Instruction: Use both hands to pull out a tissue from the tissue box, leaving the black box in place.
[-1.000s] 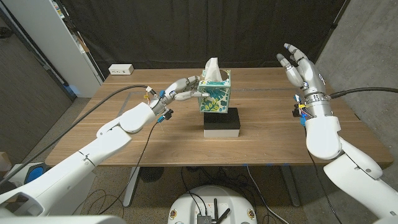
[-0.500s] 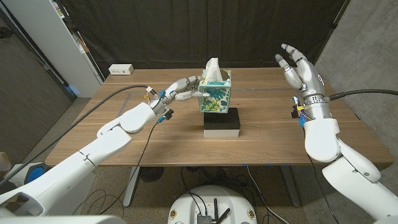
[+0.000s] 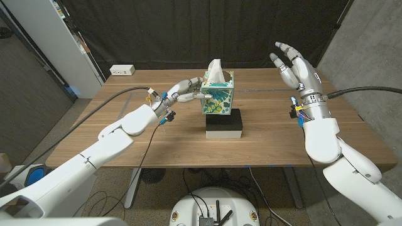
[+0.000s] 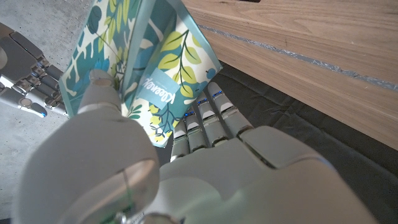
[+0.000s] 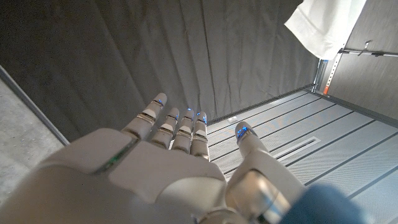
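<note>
The tissue box (image 3: 218, 94) is held above the black box (image 3: 225, 123) at the middle of the surface (image 3: 270, 135), a tissue (image 3: 215, 68) poking from its top. The left hand (image 3: 184, 90) grips the tissue box between its thumb and fingers (image 4: 205, 118). At the frame's upper right, the right hand (image 3: 294, 66) is raised above the surface, fingers spread and holding nothing.

A wooden counter (image 3: 125, 119) is backed by a dark curtain (image 3: 188, 31), a white power strip (image 3: 122, 70) is seen at its far corner, and a white cabinet (image 3: 53, 44) is set beside it.
</note>
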You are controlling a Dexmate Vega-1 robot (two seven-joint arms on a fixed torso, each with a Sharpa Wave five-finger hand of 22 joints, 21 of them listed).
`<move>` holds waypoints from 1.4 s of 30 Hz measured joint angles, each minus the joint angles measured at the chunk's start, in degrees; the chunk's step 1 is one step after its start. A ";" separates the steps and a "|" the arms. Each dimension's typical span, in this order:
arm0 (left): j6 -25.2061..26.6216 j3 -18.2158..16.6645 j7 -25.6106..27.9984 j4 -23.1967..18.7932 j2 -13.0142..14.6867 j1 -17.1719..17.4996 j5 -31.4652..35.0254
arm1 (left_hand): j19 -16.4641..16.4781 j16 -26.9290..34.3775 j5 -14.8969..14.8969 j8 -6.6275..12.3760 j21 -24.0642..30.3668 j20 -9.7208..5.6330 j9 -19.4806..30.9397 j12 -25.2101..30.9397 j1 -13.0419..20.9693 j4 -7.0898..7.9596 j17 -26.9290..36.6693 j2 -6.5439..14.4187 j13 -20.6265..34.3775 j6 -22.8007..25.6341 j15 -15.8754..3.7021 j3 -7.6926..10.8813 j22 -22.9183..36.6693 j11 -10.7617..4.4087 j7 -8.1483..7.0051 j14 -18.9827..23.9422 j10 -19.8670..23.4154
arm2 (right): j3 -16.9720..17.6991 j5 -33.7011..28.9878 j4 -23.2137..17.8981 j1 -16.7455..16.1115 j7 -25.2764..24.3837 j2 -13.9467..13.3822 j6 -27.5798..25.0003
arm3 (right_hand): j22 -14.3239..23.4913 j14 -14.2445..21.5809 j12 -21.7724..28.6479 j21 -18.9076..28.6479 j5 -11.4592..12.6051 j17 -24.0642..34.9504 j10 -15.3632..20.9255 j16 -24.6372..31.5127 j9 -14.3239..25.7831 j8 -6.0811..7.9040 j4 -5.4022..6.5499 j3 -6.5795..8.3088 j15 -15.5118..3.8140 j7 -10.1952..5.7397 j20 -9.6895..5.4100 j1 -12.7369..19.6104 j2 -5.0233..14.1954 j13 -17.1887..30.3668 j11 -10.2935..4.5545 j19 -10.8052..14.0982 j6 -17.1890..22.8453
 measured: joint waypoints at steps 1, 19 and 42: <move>-0.02 -0.07 0.06 -0.05 0.04 0.09 0.01 | 0.00 0.00 0.00 0.00 0.00 0.00 0.00 0.00 0.00 0.00 0.00 0.00 0.00 0.00 0.00 0.00 0.00 0.00 0.00 0.00 0.00 | -0.23 -0.19 -0.04 0.27 0.34 -0.09 0.17 | 0.00 0.00 0.00 0.00 0.00 0.00 0.00 0.00 0.00 0.00 0.00 0.00 0.00 0.00 0.00 0.00 0.00 0.00 0.00 0.00 0.00; -0.48 -0.81 0.87 -0.94 0.46 1.45 0.23 | 0.00 0.00 -0.01 -0.21 0.00 0.00 0.00 0.00 0.01 -0.06 0.00 -0.01 -0.01 0.00 0.00 0.42 0.00 0.00 0.00 0.00 0.00 | -2.69 -1.80 -0.80 3.64 4.27 -1.37 1.23 | -0.01 0.00 0.00 0.00 0.01 0.01 -0.01 0.00 -0.01 0.00 -0.64 -0.14 0.00 -0.01 -0.01 0.01 0.01 -0.01 0.00 0.00 0.00; -0.60 -1.25 1.34 -1.83 0.76 2.34 0.61 | 0.01 0.00 -0.01 -0.22 0.00 0.00 0.00 0.00 -0.29 0.07 0.01 -0.32 -0.01 0.00 0.01 0.56 0.00 0.00 -0.01 0.00 0.00 | -5.60 -3.38 -1.45 6.81 6.95 -2.87 1.53 | -0.02 0.00 0.00 0.00 0.01 0.02 -0.01 -0.01 -0.01 0.00 -1.19 -0.07 0.00 -0.54 -0.02 0.38 0.38 -0.01 -0.01 0.00 0.53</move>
